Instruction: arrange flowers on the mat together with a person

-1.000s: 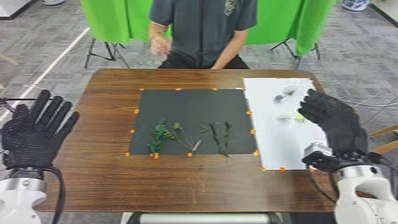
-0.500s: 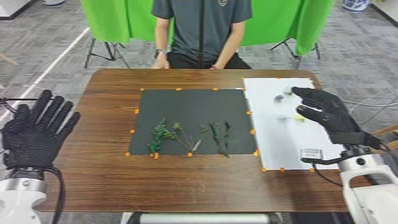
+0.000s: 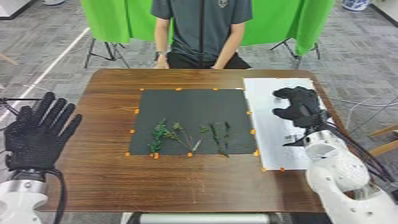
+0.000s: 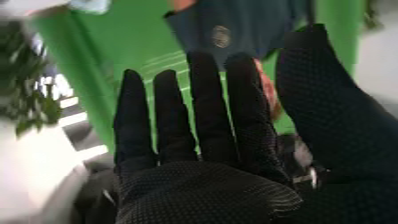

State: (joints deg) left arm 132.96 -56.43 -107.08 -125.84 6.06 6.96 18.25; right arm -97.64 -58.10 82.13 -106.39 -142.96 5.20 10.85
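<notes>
My right hand (image 3: pixel 302 106) is over the white sheet (image 3: pixel 262 93) on the right side of the table. In the right wrist view the same hand (image 4: pixel 209 192) shows straight fingers, thumb apart, and nothing held. It covers much of the sheet, so I cannot make out the small flowers there. Thin green stems with leaves (image 3: pixel 160 135) lie on the lower half of the black mat (image 3: pixel 191 107), and further stems (image 3: pixel 221 137) lie to their right. Left of the mat my left hand (image 3: pixel 40 131) has its fingers straight and spread.
The brown wooden table (image 3: pixel 204 185) extends around the mat and sheet. Orange tape pieces (image 3: pixel 179 89) line their edges. Behind the table hangs a green curtain (image 3: pixel 115 22); blurred green foliage (image 4: pixel 27 70) appears in the right wrist view.
The right hand has shifted left and turned over the white sheet, with its forearm now farther in over the sheet's near part. The left hand and the stems on the mat have stayed put.
</notes>
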